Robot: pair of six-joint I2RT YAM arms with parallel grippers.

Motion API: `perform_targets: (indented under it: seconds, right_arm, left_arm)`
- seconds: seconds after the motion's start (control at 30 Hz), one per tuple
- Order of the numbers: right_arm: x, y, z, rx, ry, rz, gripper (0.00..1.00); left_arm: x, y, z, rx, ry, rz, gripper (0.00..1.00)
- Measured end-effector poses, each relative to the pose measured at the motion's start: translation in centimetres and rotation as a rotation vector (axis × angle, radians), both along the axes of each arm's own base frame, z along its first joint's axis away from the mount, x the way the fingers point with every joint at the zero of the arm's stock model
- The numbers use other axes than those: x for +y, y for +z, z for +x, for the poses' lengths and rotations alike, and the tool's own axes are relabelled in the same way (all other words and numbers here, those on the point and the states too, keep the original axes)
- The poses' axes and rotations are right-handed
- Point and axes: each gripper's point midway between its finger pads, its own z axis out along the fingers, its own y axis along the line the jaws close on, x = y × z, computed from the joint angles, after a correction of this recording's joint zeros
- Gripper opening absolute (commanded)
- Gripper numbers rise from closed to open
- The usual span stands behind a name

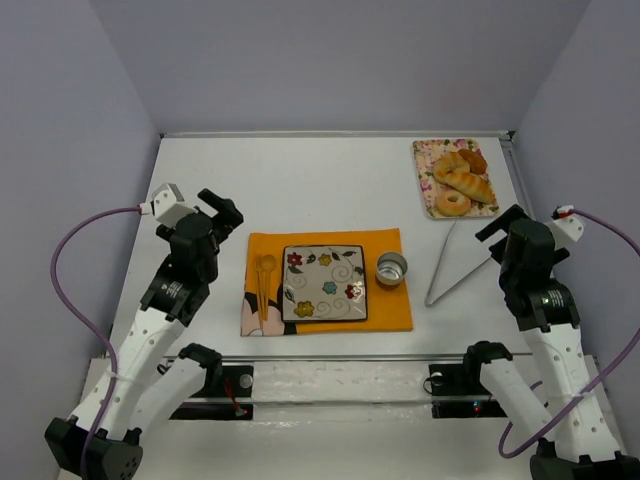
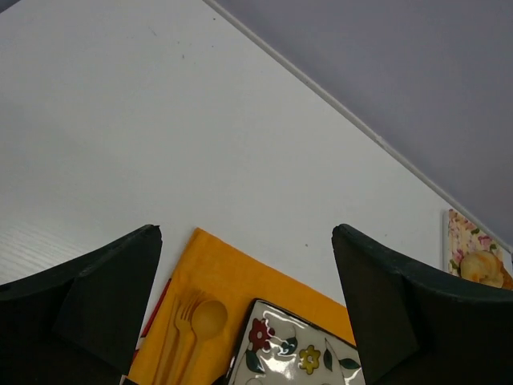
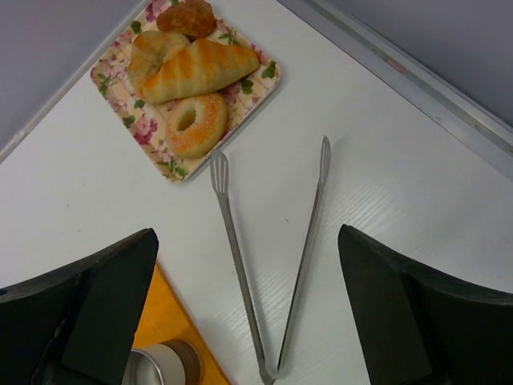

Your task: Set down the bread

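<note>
The bread (image 3: 200,70), a long golden roll with browner diagonal ridges, lies on a floral tray (image 3: 135,122) at the far right corner of the worktop (image 1: 300,180). On the tray, a pale ring donut (image 3: 196,124) sits just beside it on the near side. A small dark-brown bun (image 3: 186,16) sits at the far side, and another pale roll (image 3: 152,50) is pressed against the bread's side. Nothing grips the bread.

Just in front of the tray, a pair of metal tongs (image 3: 272,265) lies flat on the worktop, its two arms spread in a V with the tips pointing toward the tray. The right fingers (image 3: 96,297) hang above the tongs, spread wide and holding nothing.

At the middle of the worktop lies an orange placemat (image 1: 325,318). A square flowered plate (image 1: 324,284) rests on it, bare. A small metal cup (image 1: 391,268) stands to its right, also on the mat. A wooden spoon and fork (image 2: 196,321) lie side by side on the plate's left.

The left fingers (image 2: 88,305) hover over the left end of the placemat. They too stand wide apart and hold nothing, well apart from the tray.
</note>
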Motion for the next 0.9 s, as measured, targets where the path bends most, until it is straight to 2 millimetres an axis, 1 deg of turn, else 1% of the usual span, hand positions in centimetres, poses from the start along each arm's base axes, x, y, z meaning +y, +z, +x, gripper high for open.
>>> perform_targets:
  seconds: [0.17, 0.37, 0.47, 0.57, 0.67, 0.7, 0.77, 0.83, 0.9]
  right_arm:
    - [0.1, 0.2, -0.2, -0.017, 0.001, 0.009, 1.0]
    - [1.3, -1.5, 0.1, 0.027, 0.064, 0.042, 1.0]
    - [2.8, -3.5, 0.9, 0.111, 0.122, 0.088, 1.0]
    - [4.1, -7.6, 1.4, 0.281, 0.156, 0.144, 1.0]
    - [5.0, -11.3, 1.1, 0.417, 0.158, 0.195, 1.0]
    - [5.1, -11.8, 0.9, 0.432, 0.159, 0.205, 1.0]
    - [5.6, -13.7, 0.3, 0.497, 0.156, 0.235, 1.0]
    - [5.8, -14.7, 0.2, 0.532, 0.154, 0.253, 1.0]
    - [6.1, -15.6, 0.5, 0.559, 0.152, 0.265, 1.0]
  left_arm:
    - [-0.1, -0.5, 0.1, 0.02, 0.001, 0.003, 0.99]
    - [-0.3, -0.7, 0.2, 0.021, -0.011, -0.002, 0.99]
    - [-0.7, -1.0, 0.5, 0.03, -0.028, -0.003, 0.99]
    - [-1.1, -1.4, 0.8, 0.037, -0.043, -0.002, 0.99]
    - [-1.4, -2.1, 0.9, 0.053, -0.06, 0.008, 0.99]
    - [-1.5, -2.2, 1.0, 0.055, -0.063, 0.011, 0.99]
    - [-1.6, -2.4, 1.0, 0.056, -0.067, 0.014, 0.99]
    - [-1.6, -2.7, 1.0, 0.059, -0.073, 0.019, 0.99]
    - [-1.7, -3.0, 1.0, 0.063, -0.078, 0.025, 0.99]
